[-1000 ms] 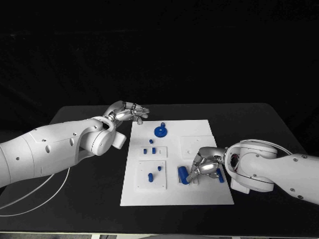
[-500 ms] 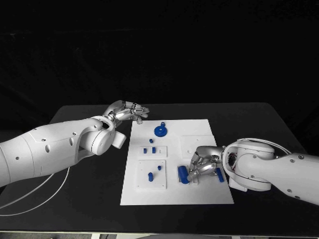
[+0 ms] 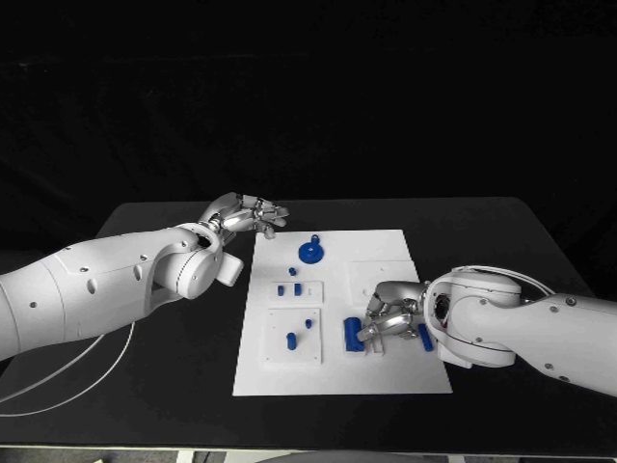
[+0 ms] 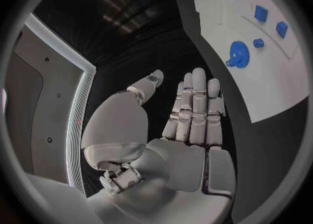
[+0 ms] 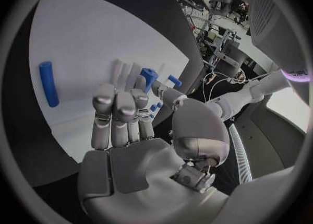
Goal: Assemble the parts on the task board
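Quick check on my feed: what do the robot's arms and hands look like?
Both arms are smooth white shells with rounded joint housings. The left arm trails thin white cables beneath it. The left hand and right hand are silver metal, many-fingered; wrist views show pale segmented fingers.

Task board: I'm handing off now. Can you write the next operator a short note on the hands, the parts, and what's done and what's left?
Left hand: holds nothing, fingers out, over the table off the board's far left corner.
Right hand: fingers curled, low over the board's near right; grip unclear.
Parts: gear far middle; cylinder lying beside the right hand; small pieces on the left.
Done: cannot tell.
Left: at least the cylinder lies loose.
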